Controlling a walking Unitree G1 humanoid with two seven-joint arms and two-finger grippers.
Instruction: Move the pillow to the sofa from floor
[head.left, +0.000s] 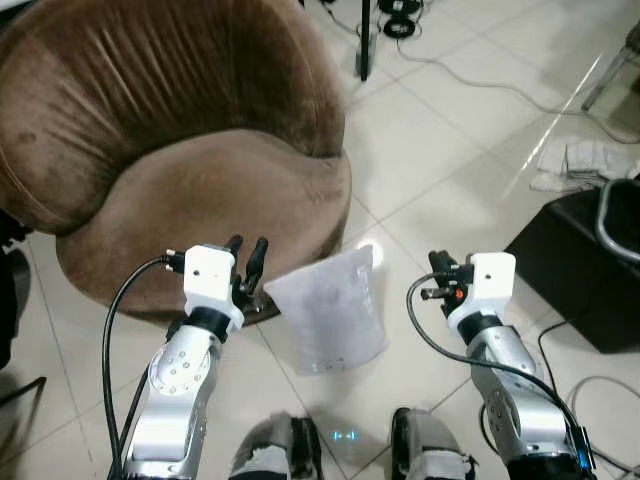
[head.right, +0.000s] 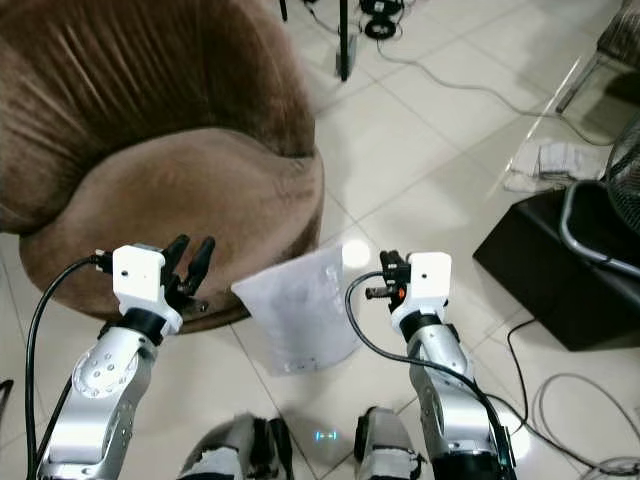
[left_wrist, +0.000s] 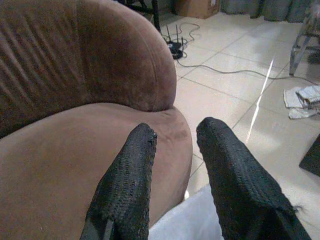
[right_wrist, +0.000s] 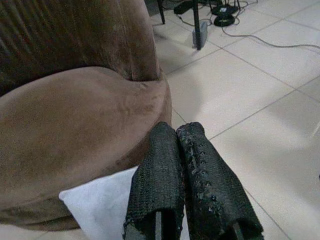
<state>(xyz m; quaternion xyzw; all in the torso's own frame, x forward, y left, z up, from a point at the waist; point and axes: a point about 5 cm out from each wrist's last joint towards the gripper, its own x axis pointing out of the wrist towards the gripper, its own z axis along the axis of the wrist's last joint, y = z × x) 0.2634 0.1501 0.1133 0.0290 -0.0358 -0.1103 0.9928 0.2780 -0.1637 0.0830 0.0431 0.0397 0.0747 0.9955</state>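
**Pillow on the tiles, right at the sofa's front edge**

We're looking down at the flat white fabric pillow (head.left: 328, 311), and it lies on the pale tiled floor (head.left: 440, 150), its upper edge tucked just beside the front rim of the round brown velvet sofa (head.left: 170, 150). One corner of the pillow reaches toward the sofa base; the rest spreads out over the tiles toward our feet.

Our left gripper (head.left: 247, 262) hangs above the sofa's front edge, close to the pillow's near corner, and its two black fingers (left_wrist: 127, 185) stand apart with a clear gap between them. Our right gripper (right_wrist: 177, 145) sits off the pillow's other side, fingers pressed together and holding nothing.

Room to move? The sofa seat is wide and bare ahead of us. On the right, a black box (head.left: 575, 270) stands near the right arm, with a crumpled white cloth (head.left: 585, 165) beyond it and grey cables (head.left: 470, 75) trailing across the tiles farther back.
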